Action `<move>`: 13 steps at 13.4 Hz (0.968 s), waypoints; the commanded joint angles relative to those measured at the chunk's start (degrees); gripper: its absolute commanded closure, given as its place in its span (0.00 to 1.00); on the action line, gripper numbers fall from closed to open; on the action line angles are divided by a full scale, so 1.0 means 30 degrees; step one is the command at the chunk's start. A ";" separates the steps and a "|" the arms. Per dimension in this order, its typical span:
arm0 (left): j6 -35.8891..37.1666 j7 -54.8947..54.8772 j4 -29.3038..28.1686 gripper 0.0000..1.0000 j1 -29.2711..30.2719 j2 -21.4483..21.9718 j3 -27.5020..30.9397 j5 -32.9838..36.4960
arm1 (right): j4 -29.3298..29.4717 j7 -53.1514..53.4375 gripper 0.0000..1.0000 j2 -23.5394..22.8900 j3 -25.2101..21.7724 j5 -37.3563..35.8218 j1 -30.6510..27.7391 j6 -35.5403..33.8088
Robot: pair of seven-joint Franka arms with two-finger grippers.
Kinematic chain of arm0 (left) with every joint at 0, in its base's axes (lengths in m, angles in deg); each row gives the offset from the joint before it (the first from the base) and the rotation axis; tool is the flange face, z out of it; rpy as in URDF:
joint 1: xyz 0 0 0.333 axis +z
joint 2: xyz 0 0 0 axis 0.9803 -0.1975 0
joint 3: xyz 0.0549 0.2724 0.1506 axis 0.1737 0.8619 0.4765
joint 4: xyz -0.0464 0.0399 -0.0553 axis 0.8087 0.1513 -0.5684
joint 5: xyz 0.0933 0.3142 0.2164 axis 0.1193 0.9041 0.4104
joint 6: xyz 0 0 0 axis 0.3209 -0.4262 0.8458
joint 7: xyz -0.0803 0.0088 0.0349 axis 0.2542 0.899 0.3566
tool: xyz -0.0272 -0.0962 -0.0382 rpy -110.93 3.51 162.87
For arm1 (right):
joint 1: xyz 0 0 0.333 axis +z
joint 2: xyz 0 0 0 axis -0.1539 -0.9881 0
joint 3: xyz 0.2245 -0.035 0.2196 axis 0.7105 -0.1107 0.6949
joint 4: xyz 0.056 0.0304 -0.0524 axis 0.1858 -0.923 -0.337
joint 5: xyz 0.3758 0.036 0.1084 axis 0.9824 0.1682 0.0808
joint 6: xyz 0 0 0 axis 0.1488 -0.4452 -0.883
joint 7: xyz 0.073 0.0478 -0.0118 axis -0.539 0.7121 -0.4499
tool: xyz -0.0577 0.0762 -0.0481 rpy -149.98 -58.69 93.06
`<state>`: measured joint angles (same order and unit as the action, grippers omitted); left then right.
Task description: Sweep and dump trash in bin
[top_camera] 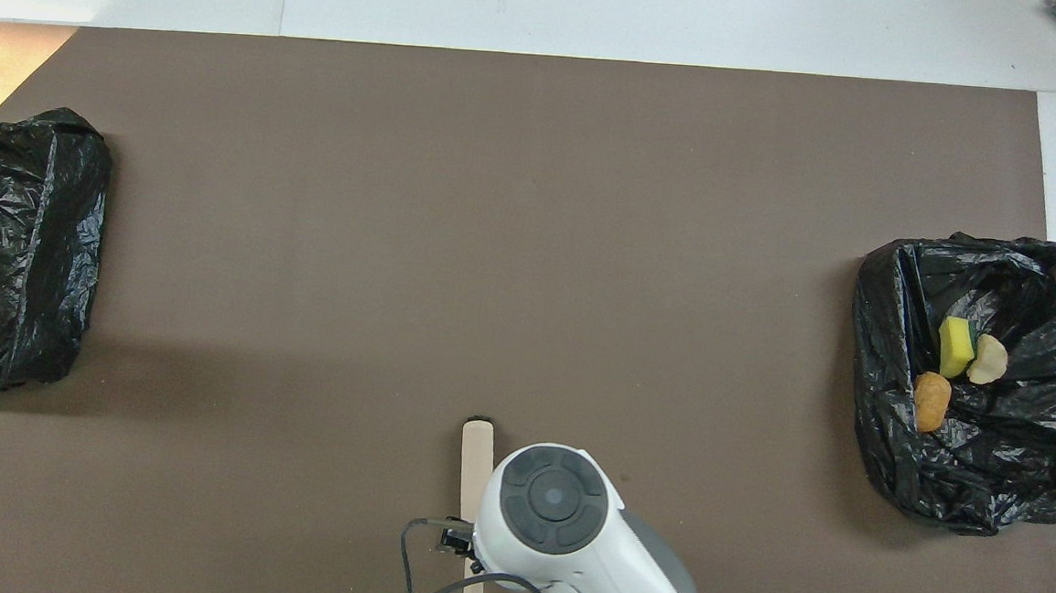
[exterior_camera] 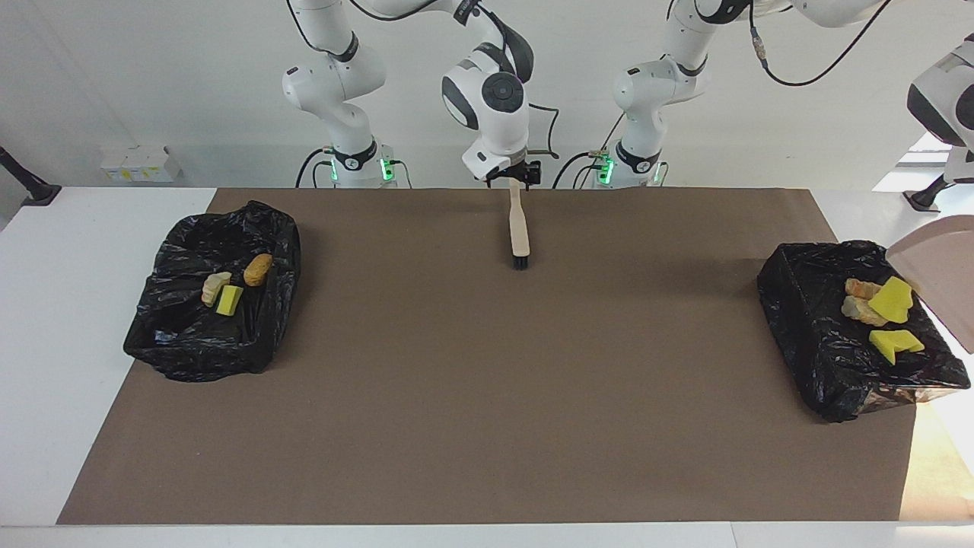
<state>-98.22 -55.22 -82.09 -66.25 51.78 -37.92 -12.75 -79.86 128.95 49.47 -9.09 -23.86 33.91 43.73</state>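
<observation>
The right gripper [exterior_camera: 523, 178] hangs over the robots' edge of the brown mat [exterior_camera: 487, 396], its fingers opening around the handle of the brush [exterior_camera: 520, 232], which points down with the bristles at or just above the mat; I cannot tell whether they touch. All the trash I can see is already off the mat. A brown lump [exterior_camera: 258, 269], a pale lump [exterior_camera: 214, 288] and a green-and-yellow sponge [exterior_camera: 229, 300] lie in the black-lined bin [exterior_camera: 198, 342] at the right arm's end. Yellow sponge chunks [exterior_camera: 892, 298] and two rock-like lumps [exterior_camera: 860, 306] sit on top of the bin [exterior_camera: 837, 380] at the left arm's end. The dustpan [exterior_camera: 942, 274] is tilted over that bin at the frame's edge; the left gripper holding it is out of view. The sweeping looks done, to my eye, with only the dustpan left to set down. The risk lies at the left arm's end: the chunks sit high on the crumpled liner, and if the pan's lip drags across them as it pulls away, one could tumble back onto the table. The brush could also snag the mat.
</observation>
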 commanded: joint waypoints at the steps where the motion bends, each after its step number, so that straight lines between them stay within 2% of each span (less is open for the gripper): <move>1: 0.0711 0.1731 -0.2161 1.00 -0.1217 0.1467 0.0180 0.0846 | 0.0253 -0.2608 0.00 0.2700 -0.0071 -0.0151 -0.3036 -0.2895; 4: 0.1240 0.1761 -0.2075 1.00 -0.2211 0.1467 0.0062 0.0670 | 0.3293 -0.4959 0.00 0.2912 -0.0044 -0.0792 -0.7166 -0.6207; 6: 0.1734 0.1878 -0.2045 1.00 -0.3354 0.1467 0.0033 0.0060 | 0.4705 -0.6482 0.00 0.2736 -0.0043 -0.2224 -0.8608 -0.6888; 9: 0.2441 0.2844 -0.2074 1.00 -0.4672 0.1467 0.0033 -0.1700 | 0.7336 -0.7251 0.00 0.1510 -0.0043 -0.4567 -0.9287 -0.7999; 12: 0.2850 0.3137 -0.2045 1.00 -0.5699 0.1438 0.0004 -0.3980 | 1.0823 -0.7251 0.00 -0.0541 -0.0043 -0.5277 -0.9725 -0.9464; 13: 0.2967 0.3632 -0.2045 1.00 -0.5818 0.1438 0.0004 -0.5033 | 1.1414 -0.7251 0.00 -0.0866 -0.0014 -0.5598 -0.9756 -0.9730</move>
<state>-90.40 -46.54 -86.78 -82.02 54.65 -38.73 -23.94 -52.70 108.11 51.49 -10.23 -38.50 6.09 18.02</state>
